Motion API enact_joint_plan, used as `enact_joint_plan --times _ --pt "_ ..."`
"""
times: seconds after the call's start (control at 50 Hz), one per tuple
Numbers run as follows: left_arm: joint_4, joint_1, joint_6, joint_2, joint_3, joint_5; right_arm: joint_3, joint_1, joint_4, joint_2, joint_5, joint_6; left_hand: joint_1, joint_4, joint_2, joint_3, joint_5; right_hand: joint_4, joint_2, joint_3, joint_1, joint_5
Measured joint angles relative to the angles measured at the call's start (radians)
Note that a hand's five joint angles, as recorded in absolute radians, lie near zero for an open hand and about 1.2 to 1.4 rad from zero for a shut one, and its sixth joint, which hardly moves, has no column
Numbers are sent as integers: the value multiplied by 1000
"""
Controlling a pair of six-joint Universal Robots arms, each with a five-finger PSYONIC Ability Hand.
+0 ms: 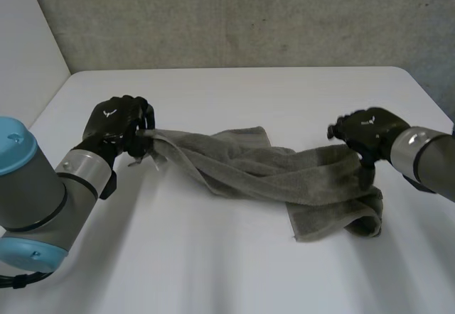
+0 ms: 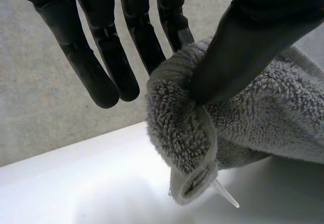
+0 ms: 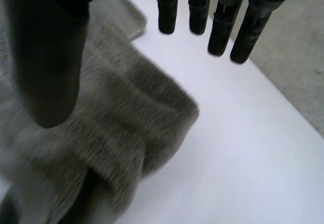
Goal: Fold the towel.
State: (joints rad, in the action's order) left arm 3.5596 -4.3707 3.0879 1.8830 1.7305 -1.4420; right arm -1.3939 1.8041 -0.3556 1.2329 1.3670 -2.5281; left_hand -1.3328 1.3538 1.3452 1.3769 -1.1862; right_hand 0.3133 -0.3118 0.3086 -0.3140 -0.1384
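Observation:
A grey towel (image 1: 263,172) lies bunched and stretched in a long strip across the white table (image 1: 213,264). My left hand (image 1: 114,123) holds its left end just above the table. In the left wrist view the thumb (image 2: 243,51) pinches a rolled towel corner (image 2: 182,133) against a finger, and the other fingers (image 2: 96,67) stay straight. My right hand (image 1: 370,131) hovers over the towel's right end, which lies folded over itself on the table. In the right wrist view its fingers (image 3: 223,26) are straight and spread from the thumb, with the towel (image 3: 116,127) lying loose below.
A small white tag (image 2: 225,193) sticks out of the pinched corner. A grey wall (image 1: 249,15) stands behind the table's far edge. Bare tabletop (image 3: 243,153) stretches in front of the towel and past the right hand's fingertips.

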Motion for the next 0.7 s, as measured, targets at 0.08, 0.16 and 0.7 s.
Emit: enact_joint_plan --times 0.08,0.16,0.7 --pt "-24 -3 -3 -9 0 22 -72 -9 -27 46 -32 43 0 0 4 0 0 173 -176 180 -168 -182" --pt "-36 -2 -3 -17 1 33 -158 -9 -33 105 -105 61 0 0 8 0 0 226 -221 231 -226 -232" --pt "-38 -20 -2 -29 12 35 -598 10 220 182 -261 185 0 0 8 0 0 78 -96 94 -91 -56"
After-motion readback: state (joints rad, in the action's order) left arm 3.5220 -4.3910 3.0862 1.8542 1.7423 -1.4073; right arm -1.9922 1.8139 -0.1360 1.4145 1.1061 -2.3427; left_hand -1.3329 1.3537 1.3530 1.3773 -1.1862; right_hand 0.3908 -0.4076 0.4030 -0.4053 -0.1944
